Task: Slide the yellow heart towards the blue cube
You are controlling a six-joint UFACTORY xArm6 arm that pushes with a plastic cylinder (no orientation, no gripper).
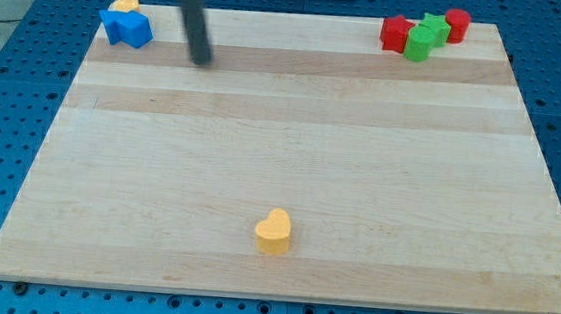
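Observation:
The yellow heart (274,231) lies near the view's bottom, a little left of centre, on the wooden board (291,148). Two blue blocks sit pressed together at the view's top left; I cannot tell which is the cube, so I mark the pair as the blue blocks (126,28). My tip (201,58) rests on the board just right of the blue blocks, far above and left of the yellow heart. It touches no block.
A small yellow block (124,4) sits behind the blue blocks at the top left. At the view's top right, a red star-like block (397,32), two green blocks (425,36) and a red cylinder (457,24) cluster together. Blue pegboard surrounds the board.

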